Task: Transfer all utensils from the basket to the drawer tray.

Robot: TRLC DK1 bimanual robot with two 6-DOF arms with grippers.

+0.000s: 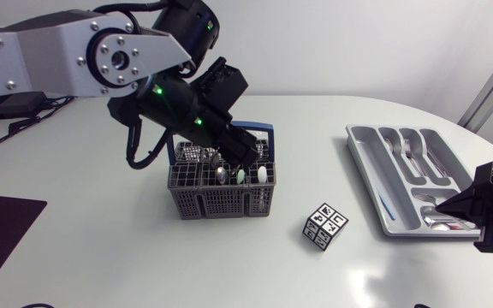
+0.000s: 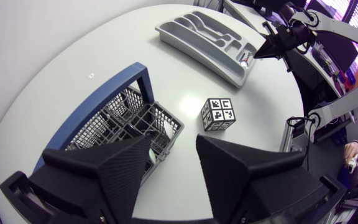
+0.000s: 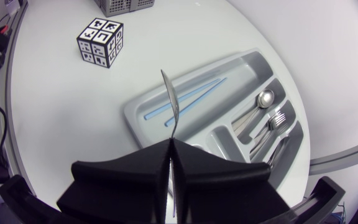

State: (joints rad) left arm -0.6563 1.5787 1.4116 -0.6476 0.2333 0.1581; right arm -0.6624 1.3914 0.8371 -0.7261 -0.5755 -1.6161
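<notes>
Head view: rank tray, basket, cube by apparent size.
Largest: tray and basket, near alike; the left arm hides part of the basket, so unranked.
Smallest: cube, clearly.

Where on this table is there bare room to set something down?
Free: between the basket and the tray, beyond the marker cube; also the front strip of the table. Crowded: over the basket, under the open left tool, and the tray's near end, under the right tool holding a spoon.
</notes>
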